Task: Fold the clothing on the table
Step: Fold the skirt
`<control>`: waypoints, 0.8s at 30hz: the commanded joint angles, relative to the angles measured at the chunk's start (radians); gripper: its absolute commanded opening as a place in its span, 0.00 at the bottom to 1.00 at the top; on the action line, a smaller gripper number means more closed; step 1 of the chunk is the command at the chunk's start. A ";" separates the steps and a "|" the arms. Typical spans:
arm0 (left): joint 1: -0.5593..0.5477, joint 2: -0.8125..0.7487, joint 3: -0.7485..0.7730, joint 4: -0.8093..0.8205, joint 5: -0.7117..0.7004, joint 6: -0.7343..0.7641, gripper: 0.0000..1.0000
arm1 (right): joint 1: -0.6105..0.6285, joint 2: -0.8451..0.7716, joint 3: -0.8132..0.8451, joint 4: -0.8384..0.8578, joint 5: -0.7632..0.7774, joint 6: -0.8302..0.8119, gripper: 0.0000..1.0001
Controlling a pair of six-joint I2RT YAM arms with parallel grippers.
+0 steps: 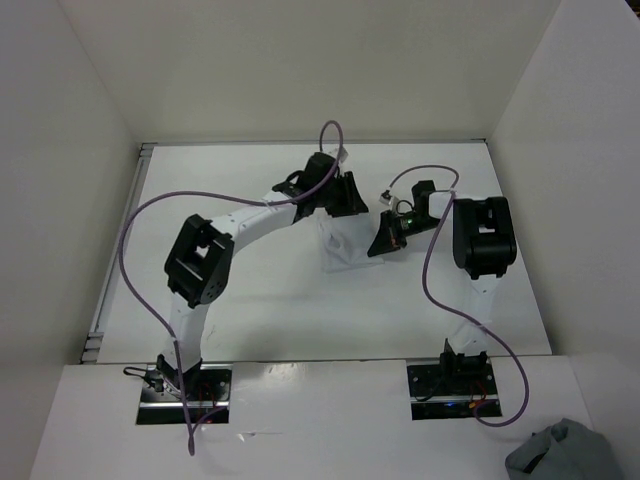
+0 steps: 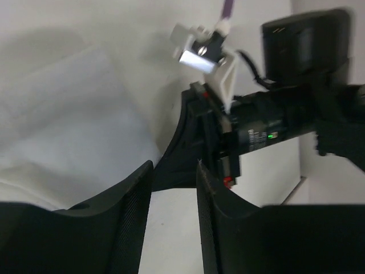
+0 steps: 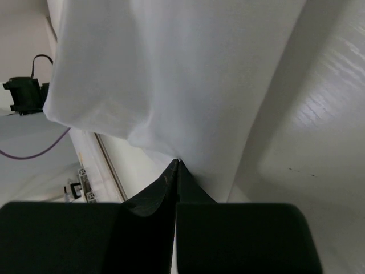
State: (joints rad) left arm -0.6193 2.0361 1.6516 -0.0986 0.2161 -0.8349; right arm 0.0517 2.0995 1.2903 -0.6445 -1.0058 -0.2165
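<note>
The clothing (image 1: 338, 242) is a white garment, hard to tell from the white table (image 1: 260, 310), and it lies mid-table between the two grippers. My right gripper (image 1: 381, 243) is shut on an edge of the clothing; in the right wrist view the fabric (image 3: 171, 68) gathers to a point at the closed tips (image 3: 177, 162) and spreads away from them. My left gripper (image 1: 349, 200) is just left of it, open, with only bare white surface between its fingers (image 2: 174, 166). In the left wrist view the clothing (image 2: 68, 125) lies to the left and the right gripper (image 2: 191, 149) is straight ahead.
White walls close the table in on three sides. A metal rail (image 1: 118, 255) runs along the left edge. Purple cables (image 1: 140, 260) loop off both arms. A grey-blue cloth bundle (image 1: 565, 455) sits off the table at the near right corner.
</note>
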 commanded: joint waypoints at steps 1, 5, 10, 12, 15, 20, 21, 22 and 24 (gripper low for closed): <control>-0.019 0.067 0.091 -0.062 0.014 0.037 0.43 | 0.002 0.011 0.037 0.049 0.006 0.011 0.00; -0.019 0.128 0.129 -0.124 0.014 0.037 0.39 | 0.002 0.011 0.027 0.071 0.036 0.043 0.00; -0.028 0.150 0.149 -0.234 -0.073 0.046 0.35 | 0.002 0.011 0.027 0.092 0.058 0.078 0.00; -0.028 0.150 0.160 -0.288 -0.107 0.057 0.33 | 0.002 0.011 0.027 0.101 0.070 0.091 0.00; -0.028 0.150 0.126 -0.322 -0.123 0.057 0.30 | 0.002 0.011 0.027 0.112 0.090 0.105 0.00; -0.028 0.150 0.024 -0.322 -0.110 0.066 0.27 | 0.002 0.011 0.027 0.112 0.099 0.117 0.00; -0.028 0.150 0.011 -0.332 -0.110 0.066 0.25 | 0.002 0.011 0.027 0.112 0.099 0.117 0.00; -0.028 0.150 0.001 -0.332 -0.110 0.066 0.24 | 0.002 0.002 0.027 0.123 0.108 0.126 0.00; -0.028 0.128 -0.048 -0.346 -0.138 0.057 0.24 | 0.002 0.002 0.018 0.134 0.118 0.137 0.00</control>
State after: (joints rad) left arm -0.6483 2.1845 1.6470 -0.4004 0.1089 -0.7872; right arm 0.0517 2.1098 1.2903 -0.5789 -0.9340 -0.0929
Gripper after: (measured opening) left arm 0.240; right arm 0.001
